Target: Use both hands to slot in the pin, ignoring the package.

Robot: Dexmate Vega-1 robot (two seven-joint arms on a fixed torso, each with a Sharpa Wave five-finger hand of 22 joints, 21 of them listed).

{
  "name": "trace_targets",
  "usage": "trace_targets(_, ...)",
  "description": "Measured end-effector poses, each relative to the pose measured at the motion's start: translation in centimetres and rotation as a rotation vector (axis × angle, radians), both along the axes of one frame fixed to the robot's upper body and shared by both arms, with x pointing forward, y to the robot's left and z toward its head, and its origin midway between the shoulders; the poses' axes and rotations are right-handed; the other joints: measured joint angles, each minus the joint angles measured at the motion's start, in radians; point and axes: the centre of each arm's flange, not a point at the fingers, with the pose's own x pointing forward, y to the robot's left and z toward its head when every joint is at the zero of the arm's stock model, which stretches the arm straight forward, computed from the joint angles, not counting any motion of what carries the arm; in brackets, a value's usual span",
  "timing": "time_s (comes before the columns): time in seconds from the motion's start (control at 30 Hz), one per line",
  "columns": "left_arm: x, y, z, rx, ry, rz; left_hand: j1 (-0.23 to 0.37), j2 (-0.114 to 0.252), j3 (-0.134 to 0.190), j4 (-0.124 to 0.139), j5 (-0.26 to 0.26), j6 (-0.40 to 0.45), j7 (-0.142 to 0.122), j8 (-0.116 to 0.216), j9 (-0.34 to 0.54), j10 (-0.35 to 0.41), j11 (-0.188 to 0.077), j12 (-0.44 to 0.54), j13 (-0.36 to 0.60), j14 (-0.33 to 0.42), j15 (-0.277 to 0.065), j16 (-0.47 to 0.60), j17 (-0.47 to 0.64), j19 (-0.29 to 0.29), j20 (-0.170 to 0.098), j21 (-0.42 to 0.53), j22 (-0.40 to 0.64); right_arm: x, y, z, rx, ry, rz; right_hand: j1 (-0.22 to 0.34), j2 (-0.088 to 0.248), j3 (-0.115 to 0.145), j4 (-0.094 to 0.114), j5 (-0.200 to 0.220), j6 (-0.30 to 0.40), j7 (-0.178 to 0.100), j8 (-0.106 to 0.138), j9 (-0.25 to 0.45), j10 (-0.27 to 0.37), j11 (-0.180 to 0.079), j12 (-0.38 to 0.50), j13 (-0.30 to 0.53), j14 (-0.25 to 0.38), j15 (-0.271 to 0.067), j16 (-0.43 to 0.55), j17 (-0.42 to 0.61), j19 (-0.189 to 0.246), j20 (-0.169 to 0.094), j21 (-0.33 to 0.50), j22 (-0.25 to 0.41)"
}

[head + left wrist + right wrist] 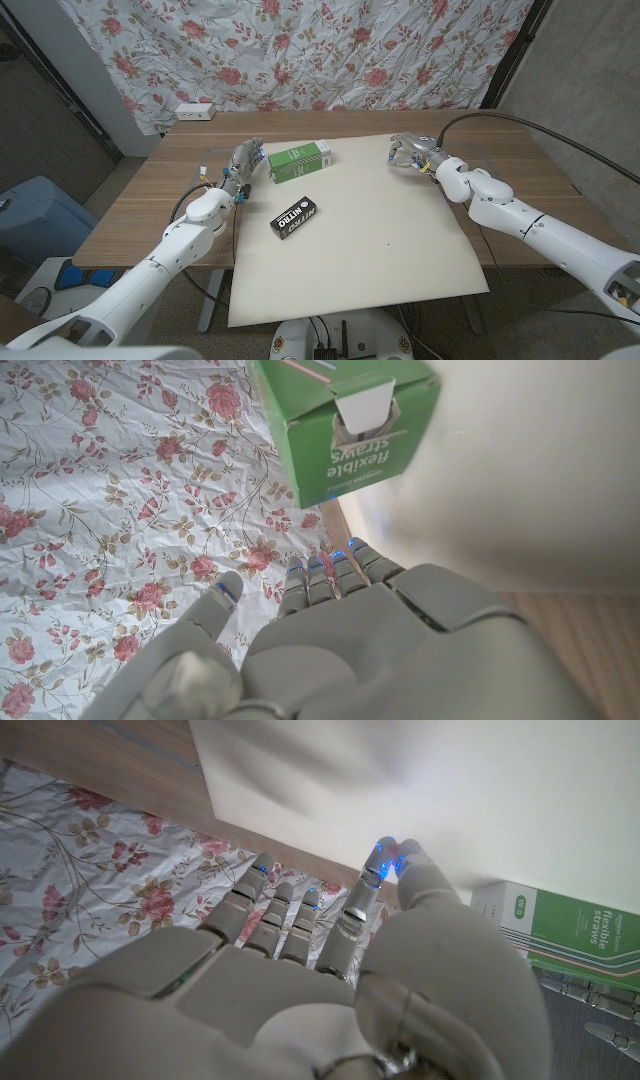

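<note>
Head view: a green box [300,160] lies on the cream mat [400,250], with a black package [295,217] reading "NITRO" nearer the robot. The left wrist view reads "flexible straws" on the box. The left hand [243,166] stands beside the box, released. The right hand [410,152] pinches thumb to fingertip; whether it holds the pin, I cannot tell.

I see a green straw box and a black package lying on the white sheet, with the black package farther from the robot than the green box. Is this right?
Not quite. Both lie on the white sheet, but the order is reversed: in the head view the green straw box is farther from the robot, and the black package lies nearer to it.
</note>
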Motion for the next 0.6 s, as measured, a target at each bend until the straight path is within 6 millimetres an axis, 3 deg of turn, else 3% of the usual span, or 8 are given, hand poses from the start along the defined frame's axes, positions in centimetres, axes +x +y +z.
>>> trace_targets(0.6, 0.0, 0.4, -0.2, -0.013, 0.012, 0.023, 0.000, 0.000, 0.000, 0.000, 0.000, 0.000, 0.000, 0.000, 0.000, 0.000, 0.000, 0.000, 0.000, 0.000, 0.000, 0.000, 0.000, -0.005, 0.005, 0.000, 0.000, 0.4, -0.1, -1.5, 0.187, -0.030, 0.019, 0.011, 0.011, -0.005, -0.005, 0.000, 0.009, -0.009, -0.007, -0.005, 0.009, -0.002, 0.000, 0.000, 0.000, 0.000, 0.000, 0.002, 0.000, 0.000, 0.000, 0.000)
